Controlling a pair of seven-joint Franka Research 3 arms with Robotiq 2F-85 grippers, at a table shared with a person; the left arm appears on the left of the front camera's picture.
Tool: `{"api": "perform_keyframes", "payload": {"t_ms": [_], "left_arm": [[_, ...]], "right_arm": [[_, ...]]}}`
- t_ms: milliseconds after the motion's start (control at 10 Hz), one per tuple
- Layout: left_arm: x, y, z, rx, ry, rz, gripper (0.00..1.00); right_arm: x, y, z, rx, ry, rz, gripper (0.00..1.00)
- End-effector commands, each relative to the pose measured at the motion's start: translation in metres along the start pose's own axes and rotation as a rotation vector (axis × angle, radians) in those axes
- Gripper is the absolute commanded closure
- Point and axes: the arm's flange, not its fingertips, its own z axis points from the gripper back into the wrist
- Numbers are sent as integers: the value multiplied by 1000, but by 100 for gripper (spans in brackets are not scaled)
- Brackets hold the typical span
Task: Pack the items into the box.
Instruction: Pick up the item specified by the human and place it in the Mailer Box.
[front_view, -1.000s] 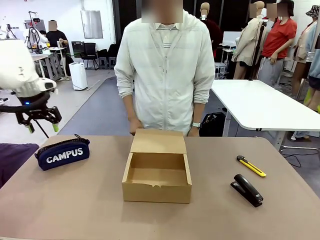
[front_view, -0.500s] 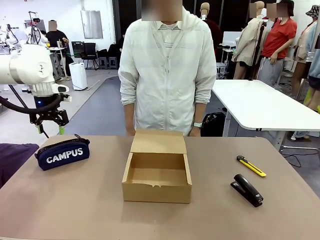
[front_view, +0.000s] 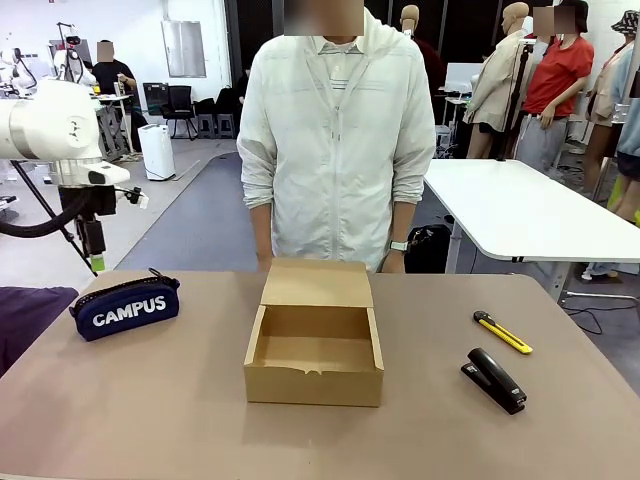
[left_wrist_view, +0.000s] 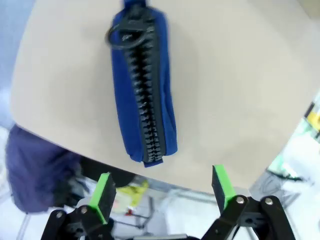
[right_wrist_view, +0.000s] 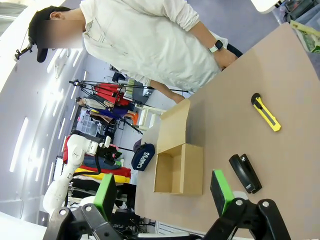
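Nearby, stapler (front_view: 493, 379) beside knife (front_view: 502, 332) (not touching)

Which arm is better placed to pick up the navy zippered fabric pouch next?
Left. The left gripper, open, hangs close to the navy zippered fabric pouch at the table's left end; the right gripper, also open, sits on the opposite side, beyond the brown cardboard box.

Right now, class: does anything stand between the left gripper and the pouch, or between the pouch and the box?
Nothing visible. The open left gripper hangs above the pouch with only air between; bare table separates the pouch from the open box.
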Motion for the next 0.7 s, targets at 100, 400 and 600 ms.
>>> {"api": "perform_keyframes", "payload": {"t_ms": [100,400,600], "left_arm": [[-7,-17,-1,-100,-130,-471,0],[2,-5,2,3,-26,-164,0],[6,-1,-11,18,-154,-261,0]], "right_arm": [[3,1,-2,31,-21,25,0],[3,1,-2,31,-21,25,0],[3,1,-2,31,-21,25,0]]}}
